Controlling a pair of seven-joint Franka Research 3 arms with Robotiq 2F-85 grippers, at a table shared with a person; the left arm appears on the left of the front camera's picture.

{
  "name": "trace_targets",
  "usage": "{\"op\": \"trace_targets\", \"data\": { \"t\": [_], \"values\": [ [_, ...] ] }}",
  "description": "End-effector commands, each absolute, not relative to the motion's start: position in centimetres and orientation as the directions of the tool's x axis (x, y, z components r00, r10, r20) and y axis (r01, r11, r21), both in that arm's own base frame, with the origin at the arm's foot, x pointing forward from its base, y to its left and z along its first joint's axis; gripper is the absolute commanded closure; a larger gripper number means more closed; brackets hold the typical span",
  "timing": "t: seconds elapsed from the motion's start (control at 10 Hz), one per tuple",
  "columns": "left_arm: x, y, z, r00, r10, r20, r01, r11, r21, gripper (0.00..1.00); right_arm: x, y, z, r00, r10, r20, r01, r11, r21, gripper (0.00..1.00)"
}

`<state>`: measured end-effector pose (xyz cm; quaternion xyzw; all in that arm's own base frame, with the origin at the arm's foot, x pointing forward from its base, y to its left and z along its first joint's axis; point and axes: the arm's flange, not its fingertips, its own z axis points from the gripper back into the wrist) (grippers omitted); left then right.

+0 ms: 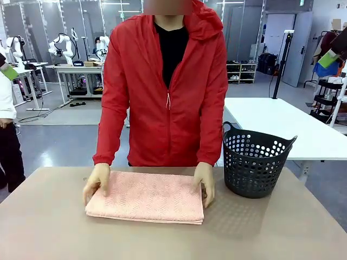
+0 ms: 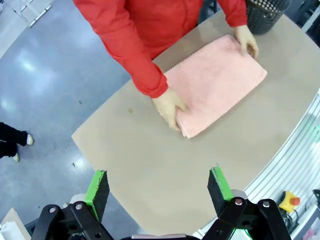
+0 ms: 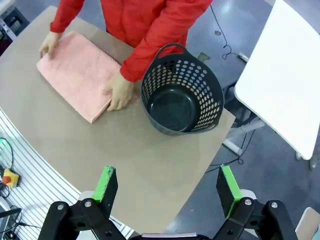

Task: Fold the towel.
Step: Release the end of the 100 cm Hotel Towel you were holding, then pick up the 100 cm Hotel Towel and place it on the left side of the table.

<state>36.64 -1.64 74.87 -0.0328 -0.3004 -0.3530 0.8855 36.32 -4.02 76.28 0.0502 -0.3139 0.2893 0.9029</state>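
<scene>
Towel folded flat on counter, person's hands at both ends; both arms held back, idle.

Nearest: left end effector (image 2: 157,192) and right end effector (image 3: 167,192) hang high above the counter (image 1: 49,227), fingers spread wide, gripping nothing, probably parked clear so the person can work. Farther: the towel (image 1: 146,197) lies as a neat layered rectangle near the far edge. The person's hands (image 1: 96,181) rest on its short ends, apparently squaring or pinning the stack. The black basket (image 1: 255,162) stands empty just beside it, likely the towel's destination.
</scene>
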Motion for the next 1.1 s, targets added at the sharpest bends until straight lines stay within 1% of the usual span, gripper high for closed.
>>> {"op": "trace_targets", "data": {
  "t": [0.0,1.0],
  "values": [
    [36.66,-1.45,75.00,0.577,-0.605,0.548,0.644,0.750,0.150,0.00,36.25,-4.21,76.34,0.629,0.498,0.597,-0.559,0.823,-0.098,0.00],
    [36.66,-1.45,75.00,0.577,-0.605,0.548,0.644,0.750,0.150,0.00,36.25,-4.21,76.34,0.629,0.498,0.597,-0.559,0.823,-0.098,0.00]
  ]
}}
